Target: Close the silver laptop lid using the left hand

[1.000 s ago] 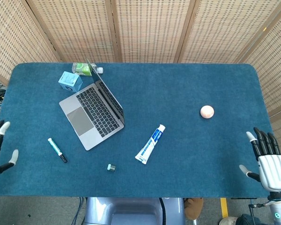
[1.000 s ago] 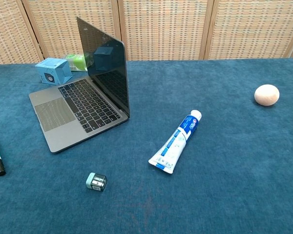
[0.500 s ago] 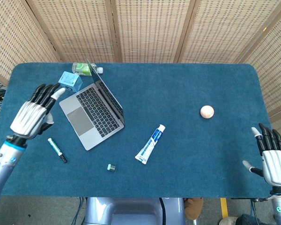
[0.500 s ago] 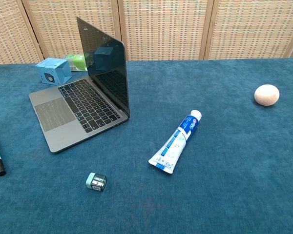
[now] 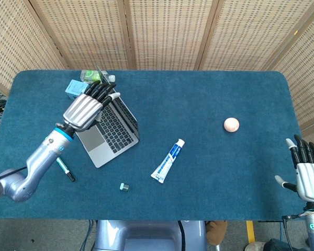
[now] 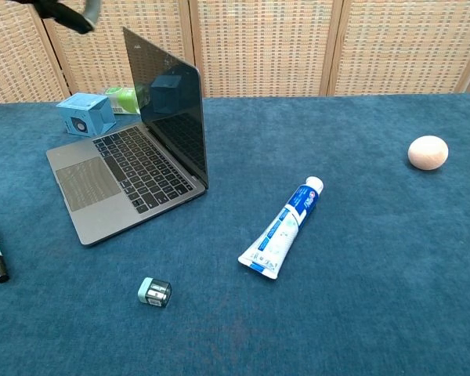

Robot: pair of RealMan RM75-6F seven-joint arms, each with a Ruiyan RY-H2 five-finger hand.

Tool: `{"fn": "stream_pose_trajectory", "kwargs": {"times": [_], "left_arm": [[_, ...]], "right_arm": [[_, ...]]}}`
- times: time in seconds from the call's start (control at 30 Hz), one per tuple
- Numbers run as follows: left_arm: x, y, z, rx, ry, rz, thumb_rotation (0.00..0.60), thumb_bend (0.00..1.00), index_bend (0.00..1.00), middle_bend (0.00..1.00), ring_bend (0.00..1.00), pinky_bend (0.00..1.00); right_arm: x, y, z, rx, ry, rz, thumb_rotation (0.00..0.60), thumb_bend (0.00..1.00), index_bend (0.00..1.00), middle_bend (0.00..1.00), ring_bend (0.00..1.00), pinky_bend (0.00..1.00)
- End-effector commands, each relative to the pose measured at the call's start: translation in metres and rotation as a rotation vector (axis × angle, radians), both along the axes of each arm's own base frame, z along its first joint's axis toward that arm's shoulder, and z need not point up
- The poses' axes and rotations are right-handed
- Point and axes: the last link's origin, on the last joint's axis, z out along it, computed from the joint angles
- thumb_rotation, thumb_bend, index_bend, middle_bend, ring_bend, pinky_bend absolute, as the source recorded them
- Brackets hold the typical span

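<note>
One silver laptop stands open at the table's left rear, lid upright. The left hand hovers above its keyboard, fingers partly curled, holding nothing. The right hand waits open at the far right edge.

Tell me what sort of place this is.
Probably a staged robot test area, not a real office: a table covered in blue cloth, woven screen panels closing it off behind, and unrelated items laid out apart, such as a silver laptop, a toothpaste tube and an egg-like ball.
</note>
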Motion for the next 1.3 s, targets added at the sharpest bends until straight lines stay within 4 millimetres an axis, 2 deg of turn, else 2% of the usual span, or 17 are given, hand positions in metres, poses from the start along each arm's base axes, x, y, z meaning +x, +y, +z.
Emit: {"fn": "stream_pose_trajectory", "kwargs": {"times": [0.03,0.3,0.5,0.57,0.7,0.83,1.1,1.3], "left_arm": [[0.015,0.013,-0.016,-0.012,0.026,0.004,0.600,1.00,0.13,0.00,0.00,0.00],[0.030,0.028,-0.045,-0.057,0.062,0.036,0.600,1.00,0.16,0.00,0.01,0.00],[0.033,0.033,-0.054,-0.060,0.087,0.051,0.600,1.00,0.19,0.04,0.03,0.00],[0.032,0.034,-0.056,-0.062,0.093,0.056,0.600,1.00,0.20,0.06,0.07,0.03],[0.028,0.032,-0.061,-0.075,0.112,0.067,0.600,1.00,0.23,0.18,0.16,0.09],[0.023,0.030,-0.059,-0.073,0.114,0.086,0.600,1.00,0.25,0.24,0.23,0.14],[0.017,0.024,-0.047,-0.073,0.111,0.110,0.600,1.00,0.28,0.30,0.30,0.18],[0.010,0.020,-0.039,-0.081,0.128,0.133,0.600,1.00,0.28,0.36,0.38,0.26]], "right_arm": [[-0.003,-0.002,0.001,-0.002,-0.001,-0.013,0.600,0.00,0.00,0.00,0.00,0.00],[-0.011,-0.004,0.008,-0.028,-0.015,-0.047,0.600,0.00,0.00,0.00,0.00,0.00],[-0.011,-0.003,0.010,-0.034,-0.015,-0.047,0.600,0.00,0.00,0.00,0.00,0.00],[-0.011,-0.002,0.010,-0.033,-0.017,-0.047,0.600,0.00,0.00,0.00,0.00,0.00],[-0.011,-0.002,0.012,-0.039,-0.020,-0.045,0.600,0.00,0.00,0.00,0.00,0.00],[-0.011,-0.002,0.013,-0.042,-0.024,-0.046,0.600,0.00,0.00,0.00,0.00,0.00],[-0.011,-0.002,0.012,-0.042,-0.025,-0.044,0.600,0.00,0.00,0.00,0.00,0.00],[-0.011,-0.002,0.012,-0.038,-0.025,-0.046,0.600,0.00,0.00,0.00,0.00,0.00]]}}
